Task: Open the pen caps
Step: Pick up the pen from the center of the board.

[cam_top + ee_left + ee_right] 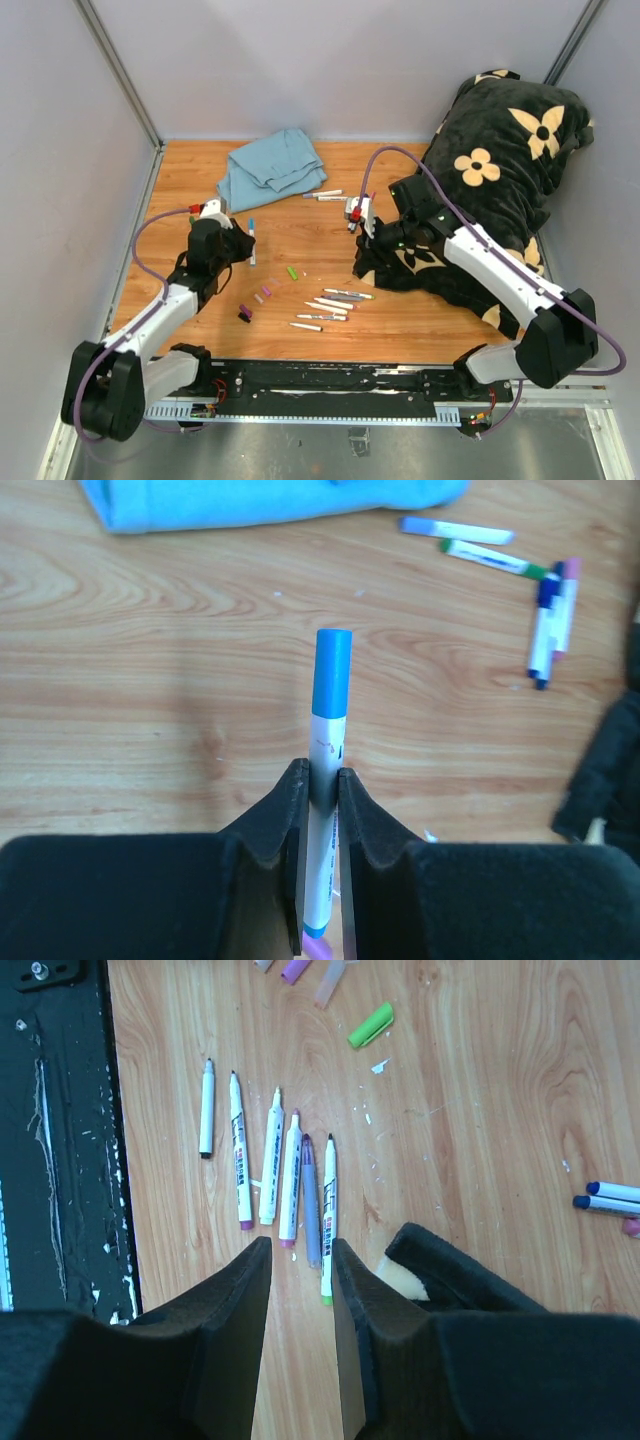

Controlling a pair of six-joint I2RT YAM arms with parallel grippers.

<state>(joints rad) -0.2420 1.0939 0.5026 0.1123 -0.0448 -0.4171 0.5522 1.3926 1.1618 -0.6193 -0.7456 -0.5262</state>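
My left gripper is shut on a white marker barrel whose blue cap is still on and sticks out ahead of the fingertips; the marker also shows in the top view. My right gripper is open and empty above the wood, just behind a row of several uncapped markers. In the top view it hovers at the blanket's edge. Loose caps lie on the table: green, pink, dark purple.
A blue cloth lies at the back. Capped markers lie beside it and show in the left wrist view. A black flowered blanket fills the right side. A black rail runs along the near edge.
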